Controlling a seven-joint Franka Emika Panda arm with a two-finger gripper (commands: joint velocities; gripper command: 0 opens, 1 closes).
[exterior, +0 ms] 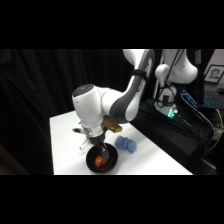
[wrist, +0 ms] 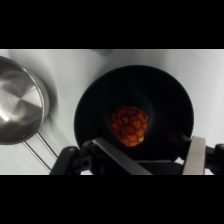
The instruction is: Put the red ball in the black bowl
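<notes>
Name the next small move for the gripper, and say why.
Probably lift the gripper straight up and clear. The red ball already lies inside the black bowl, and the fingers stand apart on either side of it, not clamping it.

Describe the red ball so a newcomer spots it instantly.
On the white table, find the black bowl at the near edge, beneath the pincer. The red ball lies inside it: small, round, orange-spotted, unlike the lumpy blue object and silver cup nearby.

White table (exterior: 65,145); black bowl (exterior: 111,161), blue lump (exterior: 127,144), silver cup (wrist: 20,107).
</notes>
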